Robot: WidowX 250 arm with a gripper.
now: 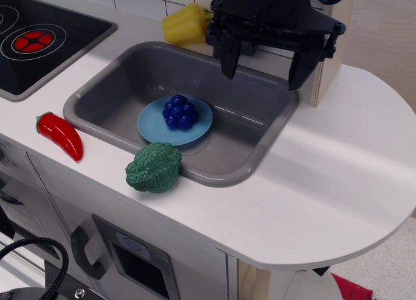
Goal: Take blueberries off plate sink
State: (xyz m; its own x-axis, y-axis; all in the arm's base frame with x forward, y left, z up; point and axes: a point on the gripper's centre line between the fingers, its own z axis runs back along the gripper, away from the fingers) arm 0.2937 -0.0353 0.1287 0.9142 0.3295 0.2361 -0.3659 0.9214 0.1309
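The dark blue blueberries (180, 112) sit on the light blue plate (156, 126), which lies on the floor of the grey sink (260, 128) set in the white counter. My black gripper (265, 73) hangs open and empty above the sink's back right part, up and to the right of the berries. Its two fingers point down and stand wide apart, one finger (229, 61) on the left and one on the right.
A green broccoli (155, 167) rests on the sink's front rim. A red pepper (61, 135) lies on the counter at the left. A yellow pepper (184, 24) stands behind the sink. A black stovetop (39, 40) is at the far left. A wooden post (328, 60) stands right of the gripper.
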